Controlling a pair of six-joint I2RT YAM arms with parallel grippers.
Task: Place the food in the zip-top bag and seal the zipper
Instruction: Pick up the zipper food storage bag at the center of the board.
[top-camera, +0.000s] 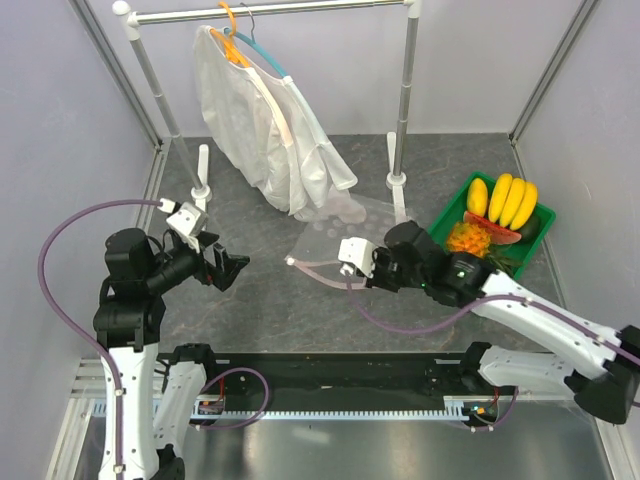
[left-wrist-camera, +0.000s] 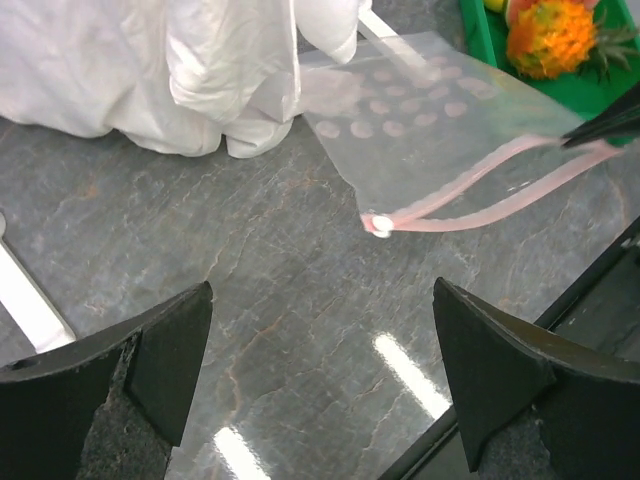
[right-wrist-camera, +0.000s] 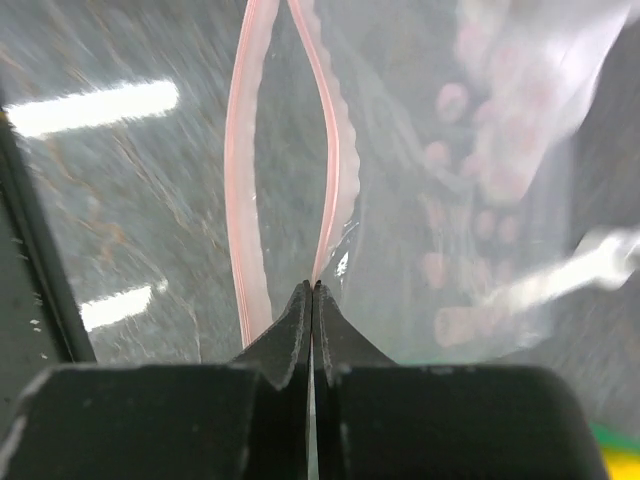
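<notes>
Noting left gripper (top-camera: 228, 268) spread wide and gripping nothing, poised over bare table (top-camera: 270, 320), well left of the zip-top bag (top-camera: 340, 225). Judging it as waiting, either to take the bag mouth's other lip or to fetch food.

Finding the bag lying flat on the table, mouth turned toward the arms, with the hem of the white garment (top-camera: 265, 130) draping over the bag's far left corner.

Seeing the zipper (left-wrist-camera: 480, 190) parted into two pink strips, meeting at a small white tab (left-wrist-camera: 381, 225) on the bag's near left corner.

Logging right gripper (right-wrist-camera: 312, 300) clenched on one strip of the zipper toward the bag's right end, holding it raised off the other strip. Reading this as opening the mouth so food can go in.

Spotting the food right of the bag, none inside it: pineapple (top-camera: 467, 238), banana bunch (top-camera: 505, 200) and watermelon slice (top-camera: 493, 233) sitting together in the green tray (top-camera: 450, 205).

Judging the raised lip as limp, likely sagging shut unless held.
</notes>
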